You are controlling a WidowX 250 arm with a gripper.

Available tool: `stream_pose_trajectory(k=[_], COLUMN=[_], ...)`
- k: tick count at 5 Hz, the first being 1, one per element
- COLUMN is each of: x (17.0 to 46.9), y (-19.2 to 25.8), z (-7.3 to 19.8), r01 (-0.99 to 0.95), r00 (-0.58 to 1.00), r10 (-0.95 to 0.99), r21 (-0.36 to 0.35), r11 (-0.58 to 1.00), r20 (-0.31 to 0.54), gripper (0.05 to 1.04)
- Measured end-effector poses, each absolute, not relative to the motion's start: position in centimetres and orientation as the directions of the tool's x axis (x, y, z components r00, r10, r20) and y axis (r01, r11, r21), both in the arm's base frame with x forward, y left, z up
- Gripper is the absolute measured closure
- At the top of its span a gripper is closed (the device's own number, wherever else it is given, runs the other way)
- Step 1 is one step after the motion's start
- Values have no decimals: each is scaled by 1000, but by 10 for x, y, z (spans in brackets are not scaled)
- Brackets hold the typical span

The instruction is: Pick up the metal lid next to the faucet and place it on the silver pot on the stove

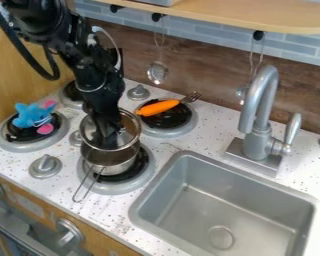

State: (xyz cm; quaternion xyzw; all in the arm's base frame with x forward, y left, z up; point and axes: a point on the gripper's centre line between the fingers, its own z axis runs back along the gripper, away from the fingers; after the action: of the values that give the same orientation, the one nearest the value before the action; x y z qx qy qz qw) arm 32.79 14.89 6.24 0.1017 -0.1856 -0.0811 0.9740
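The black gripper (pixel 108 140) hangs down from the upper left, over the front right burner, its tip within the round metal rim (pixel 134 120) of a pot or strainer. Just below that rim is a silver pot (pixel 116 167) on the black burner coil, with a thin wire handle (pixel 84 187) slanting toward the counter's front edge. The gripper hides part of the rim and the pot's inside. Behind and to the right, an orange carrot-shaped item (pixel 158 107) lies on the back right burner, beside or joined to silver fork tines (pixel 191 96).
A blue and pink plush toy (pixel 32 115) rests on the left burner. Grey knobs (pixel 45 166) stand between burners. At the right are a grey sink (pixel 183 160) and tall faucet (pixel 256 115). A slotted utensil (pixel 157 73) hangs under the wooden shelf (pixel 256 16).
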Motion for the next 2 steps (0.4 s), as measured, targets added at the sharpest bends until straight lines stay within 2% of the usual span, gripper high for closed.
stream_pose_trajectory(k=[1, 2], x=[323, 326], y=[156, 158], z=[39, 35], r01=[125, 127], r00=[944, 947], r10=[-190, -189], r21=[241, 239], r11=[962, 963], r20=[268, 259], gripper=[771, 771])
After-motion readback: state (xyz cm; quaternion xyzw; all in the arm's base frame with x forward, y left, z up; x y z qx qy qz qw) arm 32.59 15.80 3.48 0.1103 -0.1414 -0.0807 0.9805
